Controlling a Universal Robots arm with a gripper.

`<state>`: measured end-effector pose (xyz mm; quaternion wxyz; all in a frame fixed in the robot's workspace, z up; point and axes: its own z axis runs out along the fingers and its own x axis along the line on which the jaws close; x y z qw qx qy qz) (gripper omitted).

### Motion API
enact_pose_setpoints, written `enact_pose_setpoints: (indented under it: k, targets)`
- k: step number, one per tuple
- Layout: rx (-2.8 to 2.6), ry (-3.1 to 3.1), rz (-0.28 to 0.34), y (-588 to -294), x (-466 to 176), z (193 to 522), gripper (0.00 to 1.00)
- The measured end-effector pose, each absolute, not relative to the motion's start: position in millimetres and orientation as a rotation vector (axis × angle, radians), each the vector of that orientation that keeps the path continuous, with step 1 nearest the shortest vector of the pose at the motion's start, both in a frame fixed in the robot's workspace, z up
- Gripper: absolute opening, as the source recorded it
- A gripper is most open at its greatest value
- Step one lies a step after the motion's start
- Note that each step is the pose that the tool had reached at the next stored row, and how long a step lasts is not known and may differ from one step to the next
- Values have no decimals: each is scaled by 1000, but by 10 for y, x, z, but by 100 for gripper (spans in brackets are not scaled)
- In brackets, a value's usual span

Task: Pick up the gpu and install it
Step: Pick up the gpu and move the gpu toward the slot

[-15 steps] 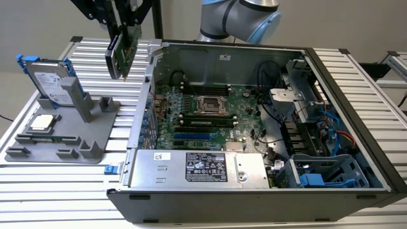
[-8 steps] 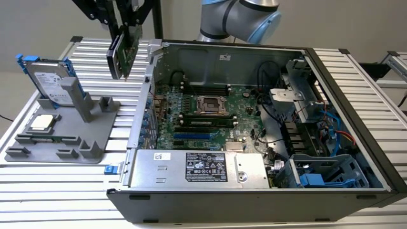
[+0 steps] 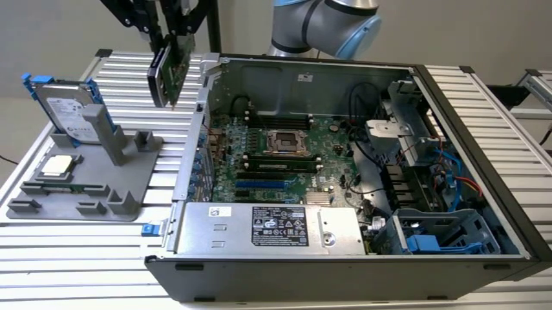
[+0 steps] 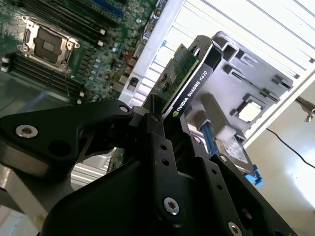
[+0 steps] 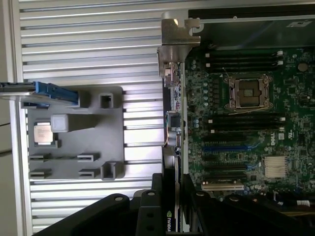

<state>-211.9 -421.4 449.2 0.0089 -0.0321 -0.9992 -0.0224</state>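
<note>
Exterior view, hand (image 3: 172, 44) clamped on gpu (image 3: 167, 76), gpu hanging upright beneath it

Hand (image 3: 173, 35) grips gpu (image 3: 169, 72) on edge above table (image 3: 77, 258), beside open computer case (image 3: 345, 281).

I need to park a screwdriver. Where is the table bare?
The table is bare between the grey holder and the case, under the held gpu, and at the exterior view's lower left. The case interior is crowded.
</note>
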Motion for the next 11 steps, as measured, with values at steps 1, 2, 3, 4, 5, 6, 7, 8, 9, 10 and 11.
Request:
enact_pose_setpoints:
  k: [1, 2, 3, 4, 5, 6, 7, 8, 9, 10, 11]
  targets:
    - [-100, -3121, -70, -4214, -2116, 4492, 0]
    - [-100, -3121, -70, -4214, -2113, 4492, 0]
    - [-100, -3121, -70, -4214, -2110, 4492, 0]
    - [-100, -3121, -70, -4214, -2108, 4492, 0]
    - [-100, -3121, -70, -4214, -2105, 4492, 0]
    - [-100, -3121, -70, -4214, -2103, 4492, 0]
    - [-100, -3121, -70, -4214, -2101, 4492, 0]
    - [-100, -3121, -70, -4214, -2099, 4492, 0]
    - [-100, -3121, -70, -4214, -2096, 4492, 0]
    - [-100, -3121, -70, -4214, -2095, 4492, 0]
    - [-100, -3121, -70, -4214, -2093, 4492, 0]
